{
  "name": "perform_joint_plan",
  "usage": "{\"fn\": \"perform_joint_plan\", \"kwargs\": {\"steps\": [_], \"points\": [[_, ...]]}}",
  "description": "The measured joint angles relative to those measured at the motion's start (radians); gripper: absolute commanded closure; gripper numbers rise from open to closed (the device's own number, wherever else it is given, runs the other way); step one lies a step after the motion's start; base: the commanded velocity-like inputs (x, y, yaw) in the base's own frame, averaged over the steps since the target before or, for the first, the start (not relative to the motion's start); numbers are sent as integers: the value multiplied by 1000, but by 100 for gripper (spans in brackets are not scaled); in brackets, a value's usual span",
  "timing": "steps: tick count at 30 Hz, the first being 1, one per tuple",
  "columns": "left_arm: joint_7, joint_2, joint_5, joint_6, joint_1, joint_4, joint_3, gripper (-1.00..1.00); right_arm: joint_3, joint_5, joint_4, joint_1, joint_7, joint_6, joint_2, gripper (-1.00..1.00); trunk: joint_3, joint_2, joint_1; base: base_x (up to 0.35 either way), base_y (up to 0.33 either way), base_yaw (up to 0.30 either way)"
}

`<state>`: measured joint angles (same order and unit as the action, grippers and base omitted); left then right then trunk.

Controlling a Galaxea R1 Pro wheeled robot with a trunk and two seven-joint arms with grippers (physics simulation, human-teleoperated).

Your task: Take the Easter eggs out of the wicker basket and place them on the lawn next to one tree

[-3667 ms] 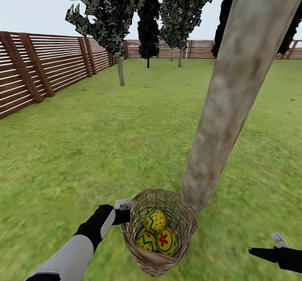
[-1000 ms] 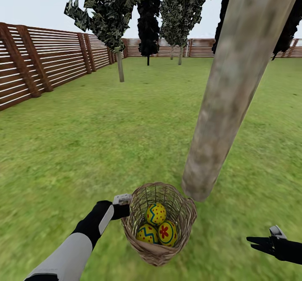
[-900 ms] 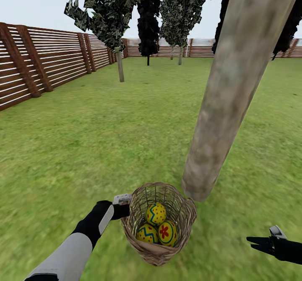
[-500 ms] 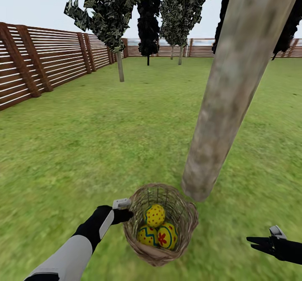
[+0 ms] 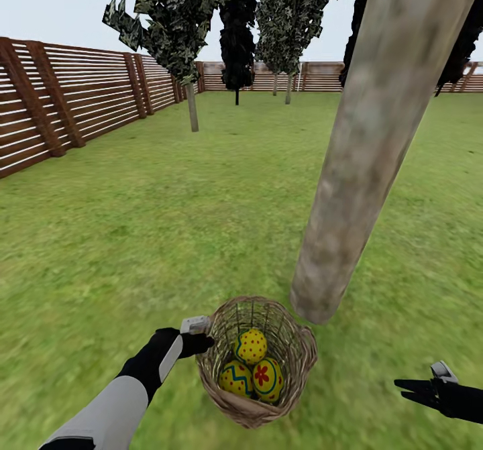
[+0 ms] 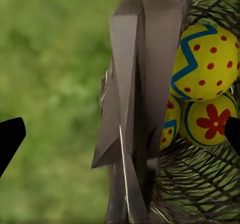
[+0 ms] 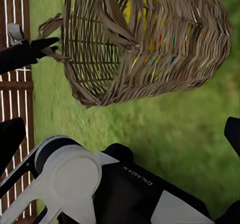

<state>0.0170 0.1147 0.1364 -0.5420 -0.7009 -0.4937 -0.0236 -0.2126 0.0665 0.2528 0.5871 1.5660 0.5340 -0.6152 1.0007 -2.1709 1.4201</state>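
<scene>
Tilted a moment ago, your brown wicker basket point(image 5: 258, 363) sits straighter, left gripper point(image 5: 201, 341) astride its rim, three yellow painted eggs point(image 5: 253, 368) inside; right gripper point(image 5: 419, 389) open.

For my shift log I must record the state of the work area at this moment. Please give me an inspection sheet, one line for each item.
Surface: the lawn is flat green grass.
Job's things: the wicker basket sits beside the foot of the pale tree trunk; all three Easter eggs lie inside it.
Clutter: nothing seen.
Pincers: the left pincer is at the basket's rim, its fingers astride the wall, one inside and one outside; whether it clamps cannot be told. The right pincer hangs open over the grass, apart from the basket.
Cables: nothing seen.
Surroundings: a brown slat fence and dark thin-trunked trees farther back.
</scene>
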Motion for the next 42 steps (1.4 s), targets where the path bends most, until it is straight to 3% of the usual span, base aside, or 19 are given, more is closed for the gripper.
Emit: {"fn": "perform_joint_plan", "kwargs": {"steps": [11,13,23,25,28,30,32,33,34,38,40,42], "points": [[-2,-2,0,-4,0,-6,-2,-100,1,1,0,0,0,0,4,-100,-34,77,-42,0,0,0],[-3,-3,0,-6,0,-6,-2,-100,1,1,0,0,0,-1,15,-100,-41,91,-50,0,0,0],[-3,-43,2,-18,0,-56,-3,-100,6,9,46,0,-4,-11,45,-100,-72,161,-88,0,0,0],[-3,-45,2,-19,0,-59,-4,-100,7,10,74,0,-54,-10,53,-100,-78,175,-96,0,0,0],[-3,-61,3,-20,0,-60,-13,-100,10,13,124,-1,-171,-10,97,-100,-88,196,-107,0,0,0],[-3,-68,3,-21,0,-60,-60,-100,24,20,205,-7,-261,-8,133,-100,-91,203,-111,0,0,0],[-3,-69,4,-21,0,-61,-108,-100,50,35,257,-8,-312,-4,154,-100,-91,203,-111,0,0,0],[-2,-69,4,-22,0,-61,-133,-100,68,50,277,-9,-340,-1,166,-100,-91,203,-111,0,0,0],[-2,-66,4,-28,-1,-65,-175,-100,110,91,300,-9,-388,3,194,-100,-91,203,-111,0,0,0],[-1,-54,10,-36,0,-136,-213,-100,165,174,348,-9,-460,8,240,-100,-91,203,-111,0,0,0],[-1,-44,47,-46,0,-187,-218,-100,172,191,398,-9,-482,12,257,-100,-91,203,-111,0,0,0],[-1,-43,127,-71,0,-221,-219,-100,176,198,449,-9,-492,30,268,-100,-91,203,-111,0,0,0]]}}
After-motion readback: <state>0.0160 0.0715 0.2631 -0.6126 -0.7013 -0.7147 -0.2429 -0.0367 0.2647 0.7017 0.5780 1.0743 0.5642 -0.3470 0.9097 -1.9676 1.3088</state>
